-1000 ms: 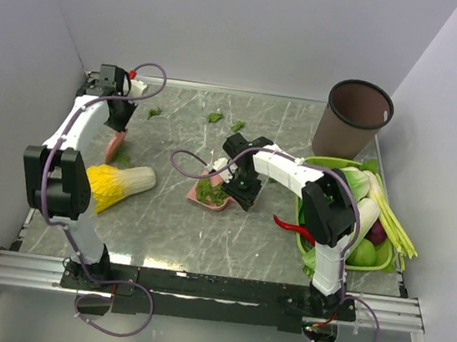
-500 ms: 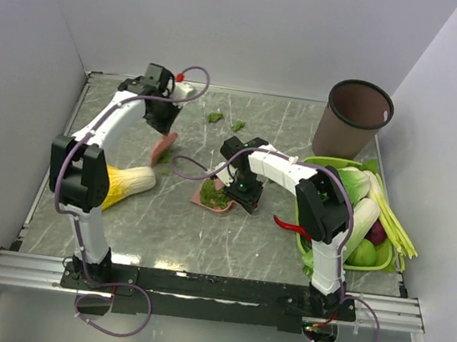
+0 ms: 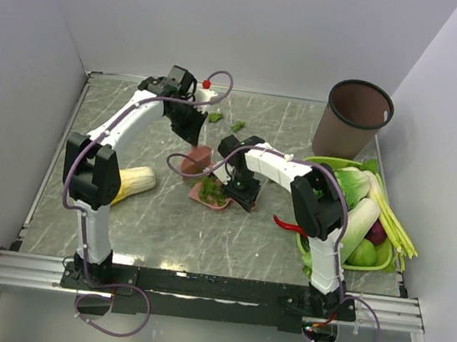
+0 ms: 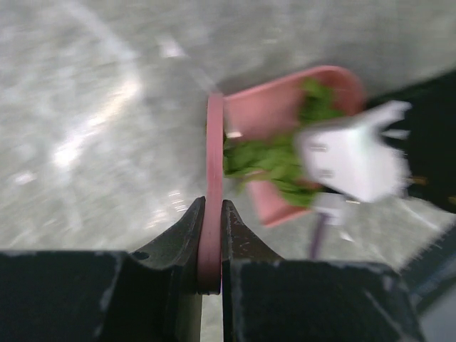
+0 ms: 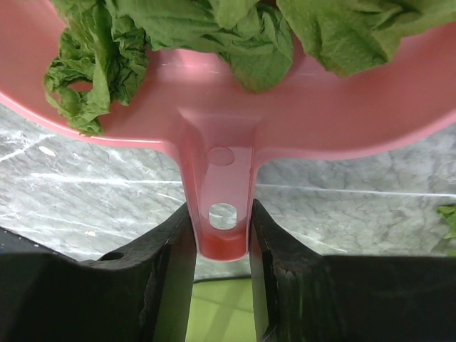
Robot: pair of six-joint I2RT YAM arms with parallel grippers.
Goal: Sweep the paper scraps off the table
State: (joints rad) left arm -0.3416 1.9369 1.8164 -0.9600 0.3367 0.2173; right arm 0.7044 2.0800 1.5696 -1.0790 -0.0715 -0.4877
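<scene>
Two paper scraps (image 3: 215, 117) lie beyond the loaded dustpan (image 5: 214, 117).

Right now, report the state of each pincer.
Left pincer: closed on the pink scraper.
Right pincer: closed on the dustpan handle.

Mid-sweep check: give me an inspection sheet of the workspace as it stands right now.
Surface: table, grey-green marble top with white veins.
Job's things: paper scraps heaped in the pink dustpan; two loose scraps lie near the back edge.
Clutter: cabbage by the left arm; red chilli; green basket of vegetables on the right.
Grippers: left pincer shut on a pink scraper; right pincer shut on the dustpan's handle.
Cables: purple cable loop just left of the dustpan.
Surroundings: brown bin back right; pale walls on three sides.
</scene>
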